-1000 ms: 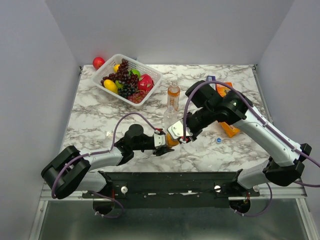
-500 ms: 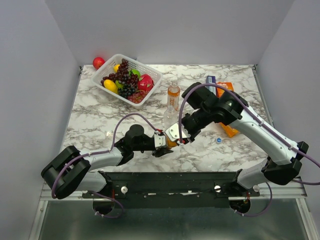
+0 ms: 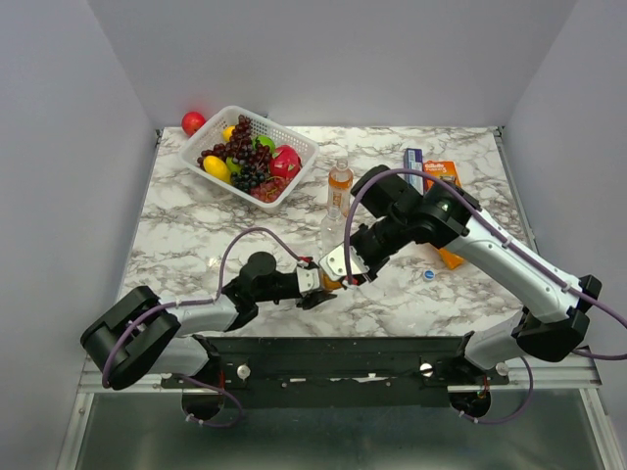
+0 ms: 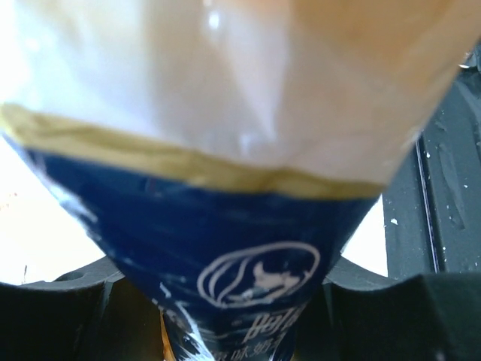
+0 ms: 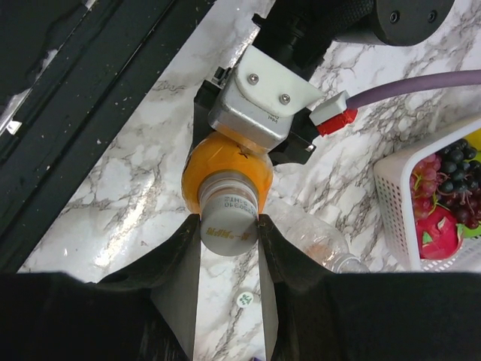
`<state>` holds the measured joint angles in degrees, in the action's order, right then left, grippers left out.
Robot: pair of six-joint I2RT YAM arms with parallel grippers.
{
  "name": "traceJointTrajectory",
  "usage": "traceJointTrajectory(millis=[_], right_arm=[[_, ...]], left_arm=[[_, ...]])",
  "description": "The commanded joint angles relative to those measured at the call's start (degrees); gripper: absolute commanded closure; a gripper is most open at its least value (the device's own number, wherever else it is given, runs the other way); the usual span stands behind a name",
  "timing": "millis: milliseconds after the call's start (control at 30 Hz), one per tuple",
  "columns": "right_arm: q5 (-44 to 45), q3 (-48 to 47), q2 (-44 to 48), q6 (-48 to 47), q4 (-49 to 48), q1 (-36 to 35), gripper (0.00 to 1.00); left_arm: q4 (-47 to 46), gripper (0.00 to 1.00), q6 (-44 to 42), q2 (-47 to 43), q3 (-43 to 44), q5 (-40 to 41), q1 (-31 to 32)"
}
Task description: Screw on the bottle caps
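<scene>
My left gripper (image 3: 315, 284) is shut on an orange bottle (image 3: 334, 281) and holds it upright above the table; its blue label band (image 4: 225, 248) fills the left wrist view. My right gripper (image 5: 229, 226) is shut on the white cap (image 5: 228, 219), which sits on this bottle's neck above the orange body (image 5: 225, 167). The right gripper also shows in the top view (image 3: 345, 262). A second orange bottle (image 3: 340, 182) stands behind. The clear bottle (image 3: 332, 228) stands between them and shows in the right wrist view (image 5: 316, 237). A blue cap (image 3: 428, 275) lies to the right.
A white basket (image 3: 294, 186) of fruit stands at the back left, a red fruit (image 3: 193, 122) beside it. Orange snack packets (image 3: 443, 173) lie at the right under my right arm. A small white disc (image 5: 243, 299) lies on the marble below my right fingers.
My right arm has swung left and its wrist has turned on the cap. The held bottle and my left gripper have shifted slightly left.
</scene>
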<state>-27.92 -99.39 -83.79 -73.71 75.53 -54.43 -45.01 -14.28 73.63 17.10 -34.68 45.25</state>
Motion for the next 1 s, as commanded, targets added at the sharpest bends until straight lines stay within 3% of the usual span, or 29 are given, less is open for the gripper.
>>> traceJointTrajectory(millis=[0,533,767,967], right_arm=[[0.7,2.2,-0.4,1.4,11.8,-0.2,0.68],[2.6,2.5,-1.4,6.0,11.8,-1.4,0.69],[2.7,3.2,-2.2,9.3,11.8,-1.3,0.69],[1.3,3.8,-4.0,15.6,11.7,-1.0,0.69]], left_arm=[[-9.0,1.00,0.1,-0.6,-0.1,1.8,0.4],[-7.1,1.00,2.7,0.5,5.0,6.4,0.4],[-19.0,1.00,2.0,0.0,-0.4,8.9,0.4],[-22.5,1.00,1.4,-0.9,-2.3,10.9,0.4]])
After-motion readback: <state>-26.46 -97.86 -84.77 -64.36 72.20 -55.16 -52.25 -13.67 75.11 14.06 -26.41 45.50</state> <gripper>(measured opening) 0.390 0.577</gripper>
